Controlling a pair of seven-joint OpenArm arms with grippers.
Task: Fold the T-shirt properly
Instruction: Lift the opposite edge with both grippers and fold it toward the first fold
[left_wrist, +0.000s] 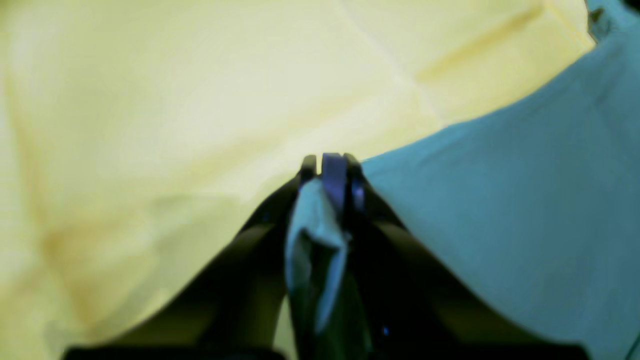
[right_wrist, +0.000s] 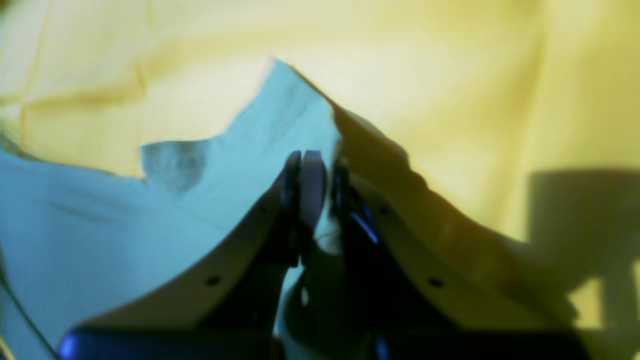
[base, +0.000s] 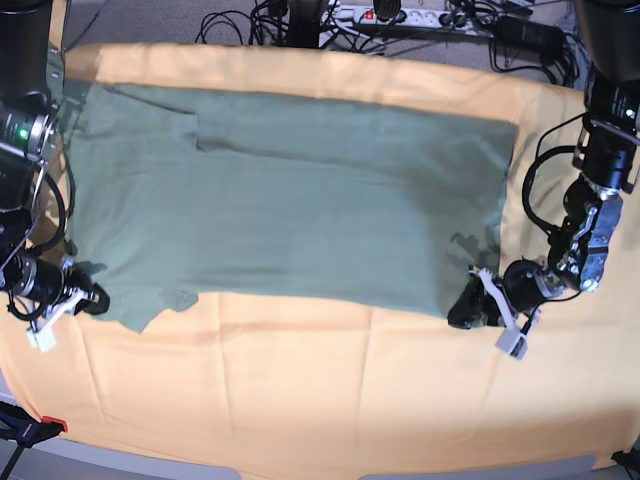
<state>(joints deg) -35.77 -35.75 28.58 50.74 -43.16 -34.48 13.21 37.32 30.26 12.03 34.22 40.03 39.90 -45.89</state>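
The sage-green T-shirt (base: 290, 200) is spread out over the orange-yellow cloth (base: 300, 390), with a sleeve folded in at the back left. My left gripper (base: 467, 308) is at the shirt's near right corner. In the left wrist view the gripper (left_wrist: 331, 165) is shut, with a fold of the shirt (left_wrist: 500, 210) pinched between the fingers. My right gripper (base: 93, 298) is at the shirt's near left corner. In the right wrist view the gripper (right_wrist: 312, 167) is shut on the edge of the shirt (right_wrist: 100, 225). Both grippers are raised above the cloth.
The orange-yellow cloth covers the whole table. A power strip (base: 400, 14) and tangled cables lie behind the far edge. A red-tipped clamp (base: 40, 427) sits at the front left corner. The arm bases stand at the back left and back right.
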